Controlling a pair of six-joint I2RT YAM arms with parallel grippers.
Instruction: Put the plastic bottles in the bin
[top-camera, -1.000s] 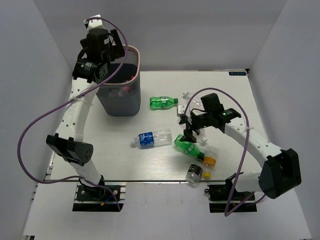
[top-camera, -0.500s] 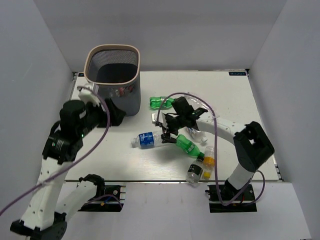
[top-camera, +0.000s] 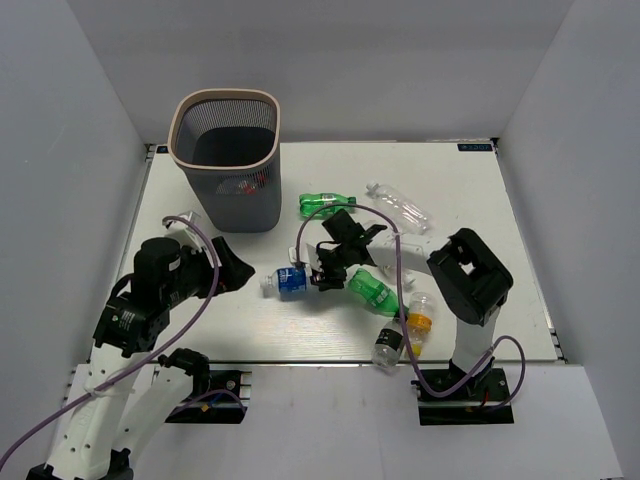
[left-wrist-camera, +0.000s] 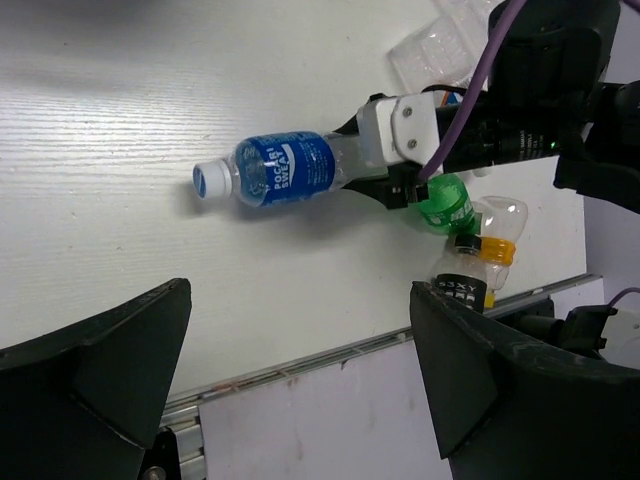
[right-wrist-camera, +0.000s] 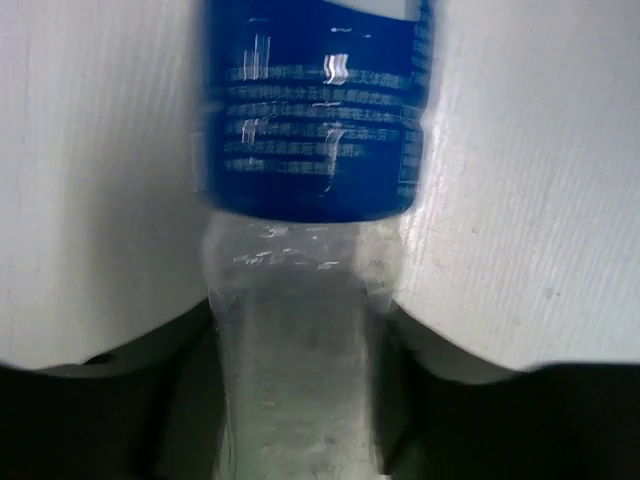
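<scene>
**Inspector:** Right pincer (top-camera: 320, 270), state?

**Assistant:** Part closed astride the clear end of the blue-label bottle (top-camera: 293, 281), middle of the table (top-camera: 470, 200). Whether it grips cannot be told. Left pincer (top-camera: 226, 268) spread wide, empty. Bin (top-camera: 226, 94) at far left corner.

Blue label with white lettering, white cap, clear body seen on blue-labelled bottle (left-wrist-camera: 285, 170) between right gripper (top-camera: 318, 272) fingers. Green bottle (top-camera: 370, 290) just beside that gripper. Past it, orange-banded bottle (top-camera: 419, 318) and black-labelled bottle (top-camera: 388, 345). Bin (top-camera: 228, 160): dark grey mesh, pinkish-beige rim. Table (top-camera: 470, 200) white. Cable (left-wrist-camera: 478, 65) on gripper purple.
</scene>
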